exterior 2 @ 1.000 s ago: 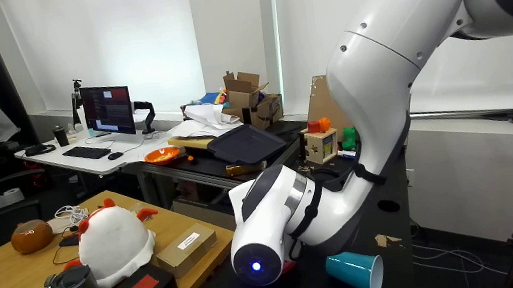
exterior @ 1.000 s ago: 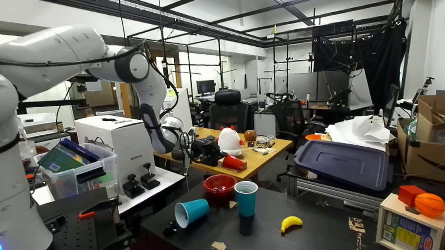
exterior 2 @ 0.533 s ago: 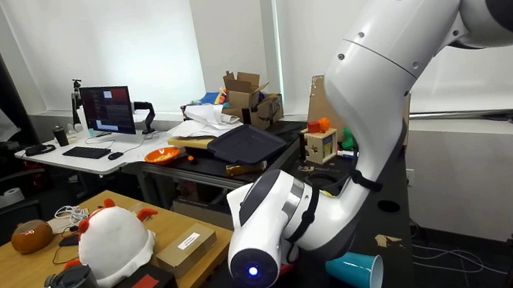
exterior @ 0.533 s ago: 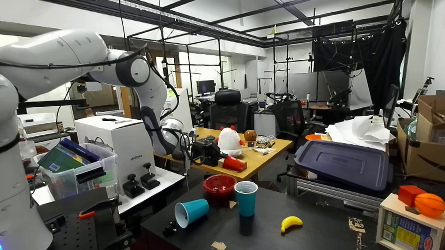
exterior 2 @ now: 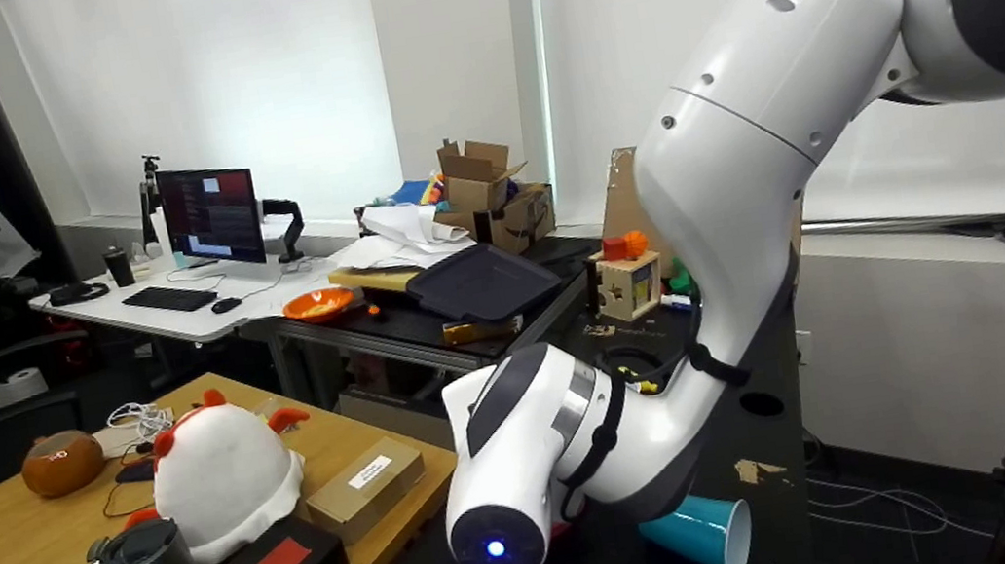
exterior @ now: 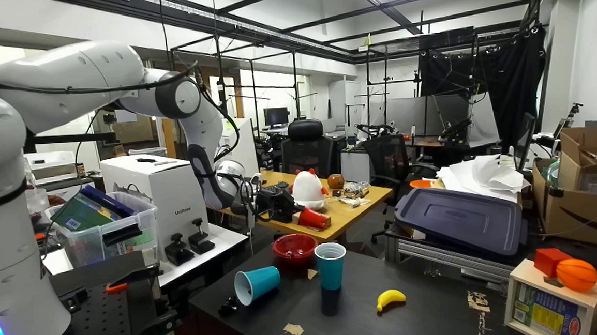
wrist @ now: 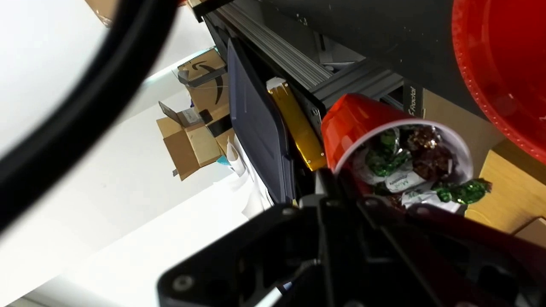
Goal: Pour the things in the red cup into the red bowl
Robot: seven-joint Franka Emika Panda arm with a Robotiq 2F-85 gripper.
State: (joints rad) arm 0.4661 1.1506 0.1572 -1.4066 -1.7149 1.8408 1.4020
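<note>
Red and tilted, the plastic cup (wrist: 356, 117) with its wrapped candies (wrist: 401, 181) is clamped at the rim by the pincer (wrist: 338, 181), higher than the red bowl (wrist: 499, 64) and seemingly beside it, not over it. Best to centre the cup's mouth above the bowl first, then roll gently, lest the protruding green-wrapped candy (wrist: 463, 192) drop outside.
</note>
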